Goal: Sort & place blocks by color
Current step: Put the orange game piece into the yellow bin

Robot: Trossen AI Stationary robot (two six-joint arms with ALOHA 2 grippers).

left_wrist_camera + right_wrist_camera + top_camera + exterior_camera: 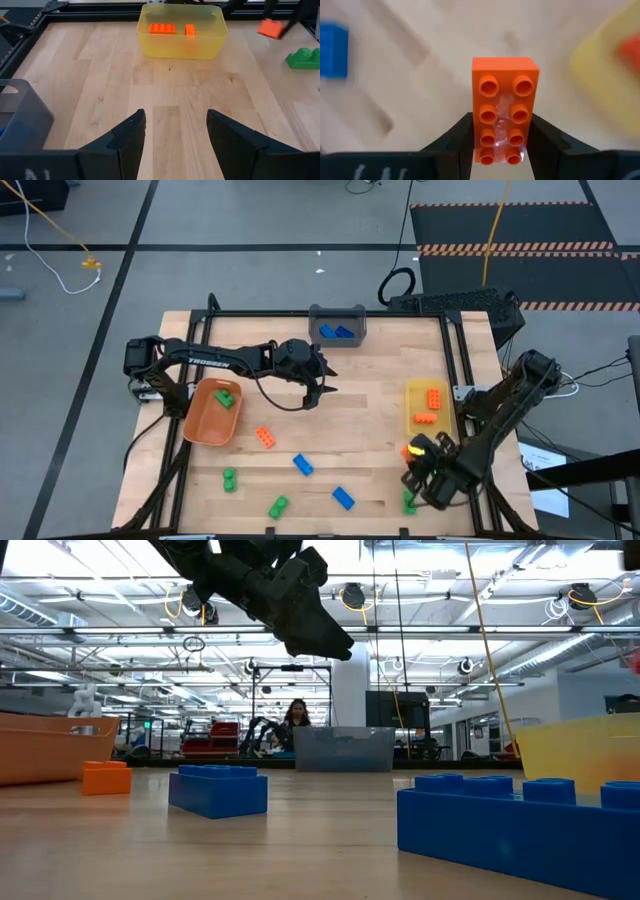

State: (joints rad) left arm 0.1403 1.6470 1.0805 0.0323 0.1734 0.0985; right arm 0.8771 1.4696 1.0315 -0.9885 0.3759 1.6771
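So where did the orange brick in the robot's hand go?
The right hand is gripping the orange brick. In the high view it sits near the table's right front, just below the yellow bin.

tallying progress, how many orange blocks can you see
4: two in the yellow bin, at and; one loose on the table at; one gripped by the right gripper at. More may be hidden.

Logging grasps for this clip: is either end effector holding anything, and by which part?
The right end effector grips an orange block by its long sides, at the near end. The left end effector is open and empty.
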